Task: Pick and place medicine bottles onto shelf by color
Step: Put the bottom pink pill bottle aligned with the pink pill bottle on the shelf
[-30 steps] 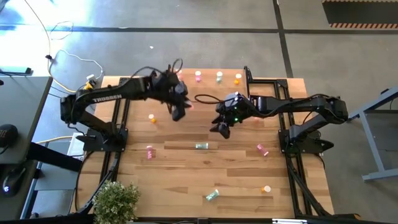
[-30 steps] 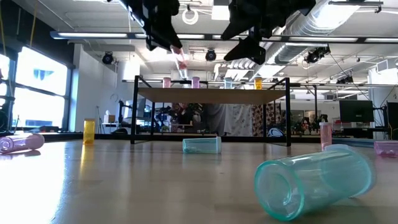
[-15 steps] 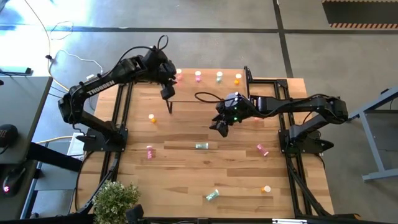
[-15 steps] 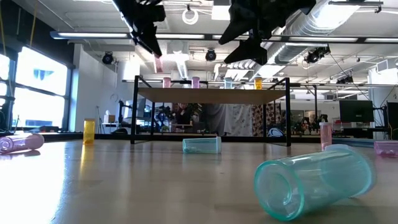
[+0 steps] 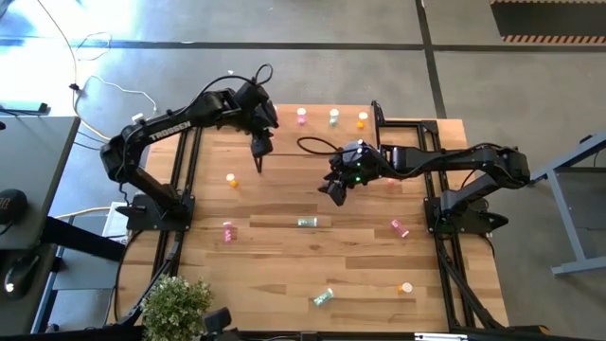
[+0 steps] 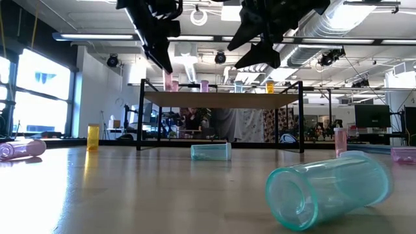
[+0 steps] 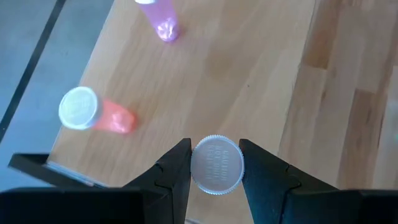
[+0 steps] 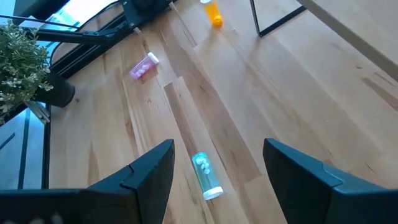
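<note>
The left gripper [image 7: 214,171] hangs over the shelf's [image 5: 284,128] left end, pinching a white-capped bottle [image 7: 216,164] by its sides. Two more pink bottles [image 7: 96,114] stand just ahead of it on the shelf board; contents too blurry to tell. The right gripper [image 8: 217,177] hovers near the table's [image 5: 284,265] middle, fingers spread wide with nothing between them. Below it a teal bottle [image 8: 206,175] lies on its side with small pills inside.
</note>
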